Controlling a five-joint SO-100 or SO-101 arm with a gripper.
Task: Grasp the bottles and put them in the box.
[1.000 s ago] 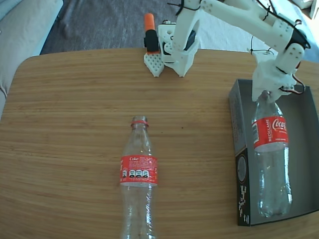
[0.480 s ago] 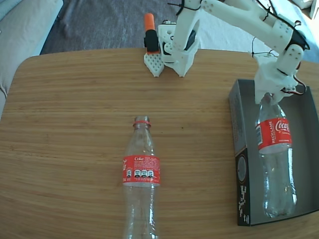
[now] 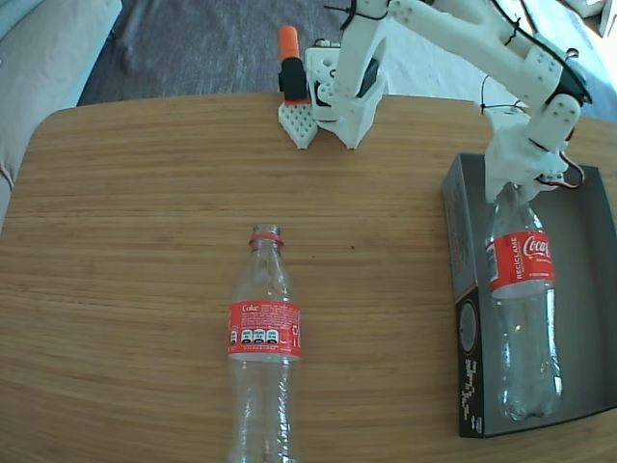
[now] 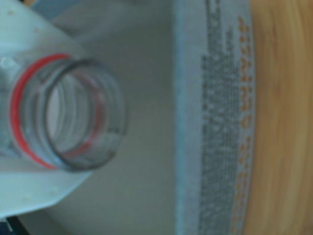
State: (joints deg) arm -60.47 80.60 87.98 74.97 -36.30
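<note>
A: Where the box [image 3: 461, 251] sits at 3 o'clock on the tabletop [image 3: 135, 222] in the fixed view, 1 bottle [image 3: 522, 309] lies inside it lengthwise, its base toward 6 o'clock and its neck toward 12 o'clock.

B: And the gripper [image 3: 508, 186]?

A: It is at that bottle's neck, just under the white wrist. In the wrist view the open mouth with its red ring [image 4: 73, 115] shows right against a white finger [image 4: 22, 29], and the gripper is pinching the neck.

B: Where is the second bottle [image 3: 262, 347]?

A: On the bare tabletop at about 6 o'clock, well apart from the box, neck toward 12 o'clock, base running off the bottom edge of the picture. Its red label faces up.

B: Anything further out?

A: The arm's white base [image 3: 345, 92] stands at 12 o'clock on the tabletop's far edge, with an orange-and-black piece [image 3: 290, 66] just beside it on the left. Grey carpet [image 3: 193, 43] lies beyond.
</note>
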